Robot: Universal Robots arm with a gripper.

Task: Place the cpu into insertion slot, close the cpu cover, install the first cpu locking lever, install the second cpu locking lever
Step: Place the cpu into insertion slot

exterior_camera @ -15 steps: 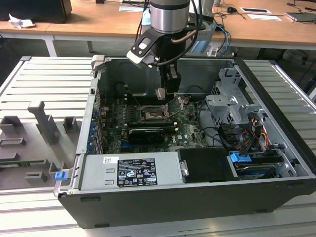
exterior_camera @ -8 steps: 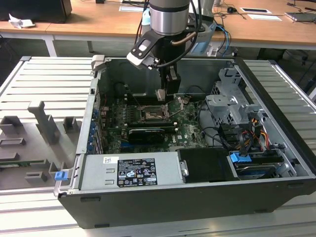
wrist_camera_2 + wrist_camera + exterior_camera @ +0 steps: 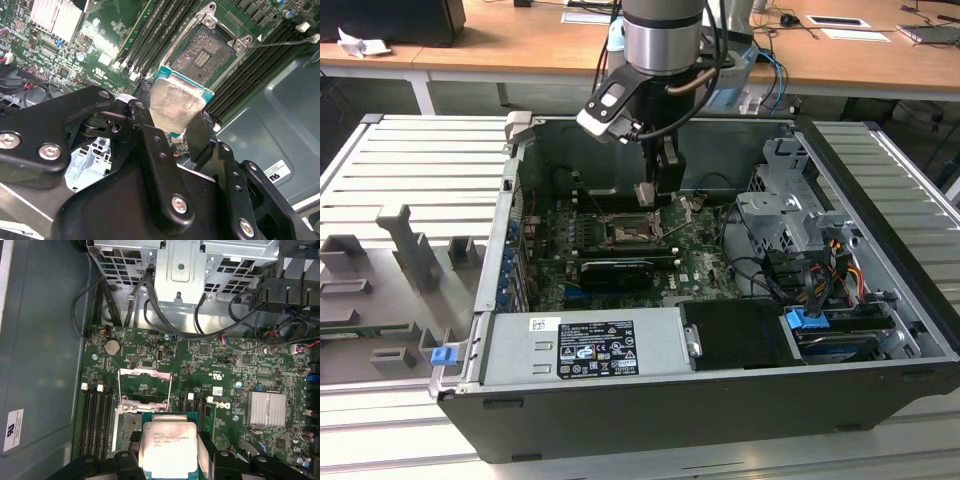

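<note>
Silvery cpu (image 3: 177, 107) sits in the gripper (image 3: 172, 122) — above the insertion slot (image 3: 202, 55).

Silver-grey arm (image 3: 663, 35), black cables (image 3: 720, 45), black tool (image 3: 172, 117) with silver screws.

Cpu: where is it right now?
The cpu is clamped in the gripper, held above the motherboard at the edge of the open insertion slot, between the two banks of memory slots.

Arm (image 3: 663, 30) vertical, black fingers (image 3: 199, 136) tight against opposite edges of the cpu (image 3: 168, 447).
</note>
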